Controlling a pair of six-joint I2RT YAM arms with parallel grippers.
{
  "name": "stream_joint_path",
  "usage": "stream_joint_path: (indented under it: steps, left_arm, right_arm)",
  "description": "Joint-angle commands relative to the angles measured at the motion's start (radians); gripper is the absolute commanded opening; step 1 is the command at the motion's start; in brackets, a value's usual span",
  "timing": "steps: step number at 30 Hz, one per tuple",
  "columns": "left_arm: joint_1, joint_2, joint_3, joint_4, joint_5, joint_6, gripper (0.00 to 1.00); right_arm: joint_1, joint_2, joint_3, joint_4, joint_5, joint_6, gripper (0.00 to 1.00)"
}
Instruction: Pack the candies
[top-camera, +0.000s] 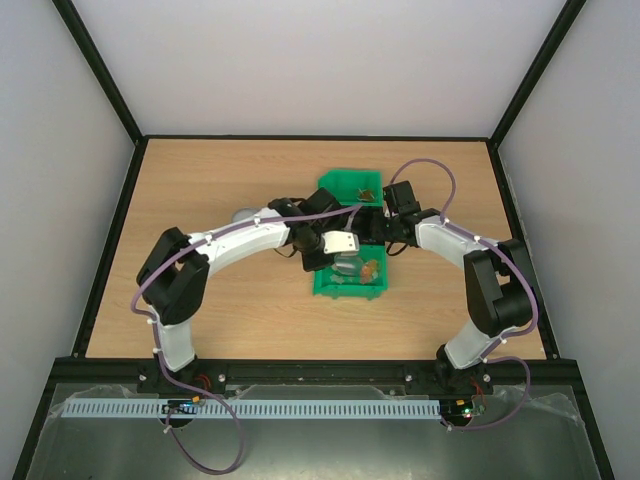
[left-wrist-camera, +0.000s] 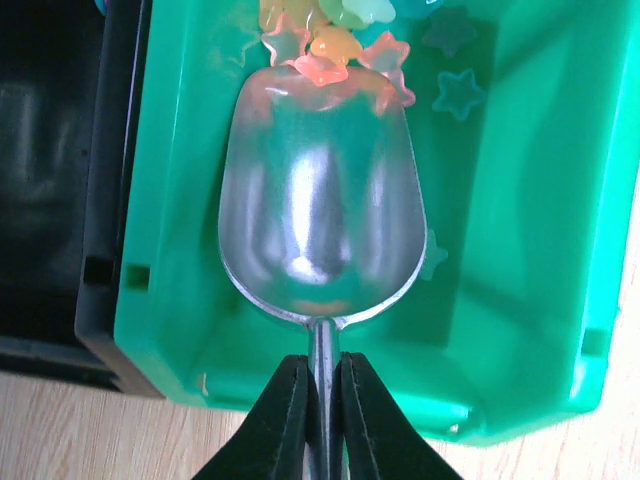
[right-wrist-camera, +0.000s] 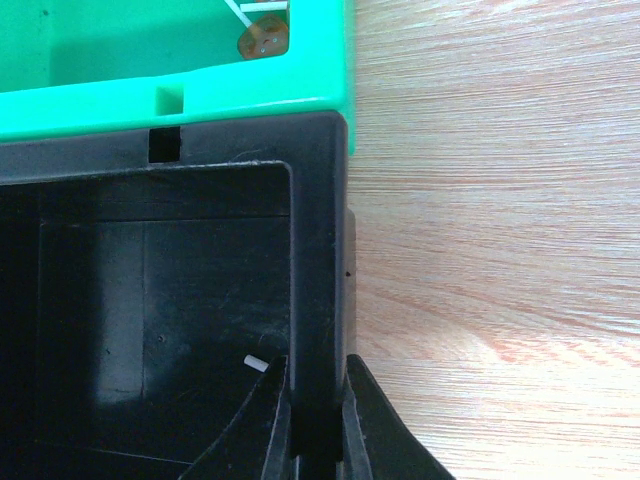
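There's the left hand (left-wrist-camera: 322, 368) pinched tight on the scoop (left-wrist-camera: 320, 220) handle, bowl nosing into the candies (left-wrist-camera: 330, 45) heaped at the green bin's (left-wrist-camera: 540, 250) far end, ready to load. The right hand (right-wrist-camera: 316, 372) clamps the black bin (right-wrist-camera: 316, 250) wall, likely steadying it on the table (right-wrist-camera: 500, 200).

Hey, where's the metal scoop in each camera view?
Top external: metal scoop at centre, over the near green bin.
Left wrist: fills the middle, handle in the left gripper.
Right wrist: not in it.
Shared landmark: the black bin, left edge of left wrist, lower left of right wrist.
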Motion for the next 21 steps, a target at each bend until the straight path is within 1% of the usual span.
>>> stream_joint_path:
  steps: [1, 5, 8, 11, 16, 21]
  left_arm:
    - [-0.012, 0.100, -0.003, -0.055, -0.073, -0.011, 0.02]
    - [-0.013, 0.128, -0.019, 0.003, -0.033, -0.019, 0.02]
    - [-0.013, 0.132, -0.057, 0.075, 0.024, -0.020, 0.02]
    - [-0.007, 0.109, -0.121, 0.184, 0.120, -0.024, 0.02]
    - [0.036, 0.041, -0.286, 0.438, 0.258, -0.041, 0.02]
    - [0.110, 0.024, -0.362, 0.585, 0.387, -0.093, 0.02]
  right_arm:
    - [0.009, -0.014, -0.014, -0.020, 0.029, 0.019, 0.01]
    - [0.011, -0.003, -0.012, -0.022, 0.016, 0.025, 0.01]
    - [0.012, 0.008, -0.007, -0.023, 0.004, 0.029, 0.01]
    - [0.011, 0.016, -0.002, -0.024, -0.005, 0.030, 0.01]
    - [0.011, 0.016, -0.001, -0.024, -0.026, -0.002, 0.01]
    - [0.010, 0.009, -0.006, -0.021, -0.045, -0.037, 0.01]
